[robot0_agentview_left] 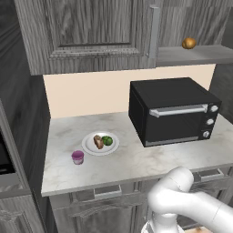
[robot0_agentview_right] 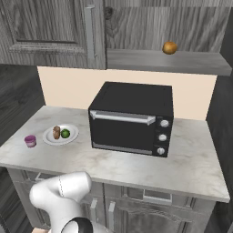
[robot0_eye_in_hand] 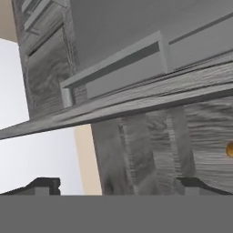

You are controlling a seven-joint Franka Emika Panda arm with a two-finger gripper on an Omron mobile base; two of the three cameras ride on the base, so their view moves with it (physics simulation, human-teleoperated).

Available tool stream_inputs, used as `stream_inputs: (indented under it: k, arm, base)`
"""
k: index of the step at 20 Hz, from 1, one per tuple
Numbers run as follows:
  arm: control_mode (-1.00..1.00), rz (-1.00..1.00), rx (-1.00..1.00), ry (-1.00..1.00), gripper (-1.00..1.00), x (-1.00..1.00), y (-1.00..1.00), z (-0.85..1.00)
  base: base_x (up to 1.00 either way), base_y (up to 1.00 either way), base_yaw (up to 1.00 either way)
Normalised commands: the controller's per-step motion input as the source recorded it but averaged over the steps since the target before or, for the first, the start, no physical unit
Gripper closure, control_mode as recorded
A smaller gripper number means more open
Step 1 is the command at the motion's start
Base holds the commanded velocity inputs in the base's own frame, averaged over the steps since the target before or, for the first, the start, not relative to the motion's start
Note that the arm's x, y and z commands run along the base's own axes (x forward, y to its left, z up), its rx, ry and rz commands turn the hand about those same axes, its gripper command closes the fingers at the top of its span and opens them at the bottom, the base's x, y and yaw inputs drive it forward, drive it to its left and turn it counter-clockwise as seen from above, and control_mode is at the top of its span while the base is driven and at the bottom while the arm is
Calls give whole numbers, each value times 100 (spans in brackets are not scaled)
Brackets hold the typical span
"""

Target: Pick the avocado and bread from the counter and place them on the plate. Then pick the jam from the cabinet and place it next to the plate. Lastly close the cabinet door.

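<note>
The white plate [robot0_agentview_left: 113,147] [robot0_agentview_right: 50,137] sits on the counter [robot0_agentview_left: 136,161] [robot0_agentview_right: 136,164], left of the microwave. On it lie the brown bread [robot0_agentview_left: 98,141] [robot0_agentview_right: 56,132] and the green avocado [robot0_agentview_left: 107,140] [robot0_agentview_right: 65,134], side by side. The pink jam [robot0_agentview_left: 78,157] [robot0_agentview_right: 30,141] stands on the counter just left of the plate, apart from it. Above, the cabinet door [robot0_agentview_left: 86,32] [robot0_agentview_right: 45,27] hangs beside an uncovered shelf [robot0_agentview_left: 195,55] [robot0_agentview_right: 168,61]. In the hand view my gripper [robot0_eye_in_hand: 118,185] is open with nothing between its fingers, close to dark wood-grain panels and a grey bar handle [robot0_eye_in_hand: 113,66].
A black microwave [robot0_agentview_left: 173,111] [robot0_agentview_right: 132,118] takes up the middle of the counter. An orange-brown fruit [robot0_agentview_left: 189,43] [robot0_agentview_right: 169,47] [robot0_eye_in_hand: 230,149] rests on the cabinet shelf. Grey drawers [robot0_agentview_left: 107,191] run under the counter's front edge. My white arm [robot0_agentview_left: 182,200] bends low in front of them.
</note>
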Motion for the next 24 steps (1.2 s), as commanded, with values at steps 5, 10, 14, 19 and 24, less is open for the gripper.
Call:
stream_inputs:
  k: [5, 10, 14, 19, 24]
  arm:
    - [-100, -4, 0, 1, -100, 44, -6, 0]
    - [-100, -7, 0, 0, -100, 23, -19, 5]
    - [-100, -6, 0, 0, -100, 14, -19, 2]
    - [-100, -2, 0, -19, -100, -38, -5, -59]
    - [-100, 0, 0, -5, -100, -11, 0, -55]
  base:
    - [0, 0, 0]
    - [0, 0, 0]
    - [0, 0, 0]
    - [0, 0, 0]
    - [0, 0, 0]
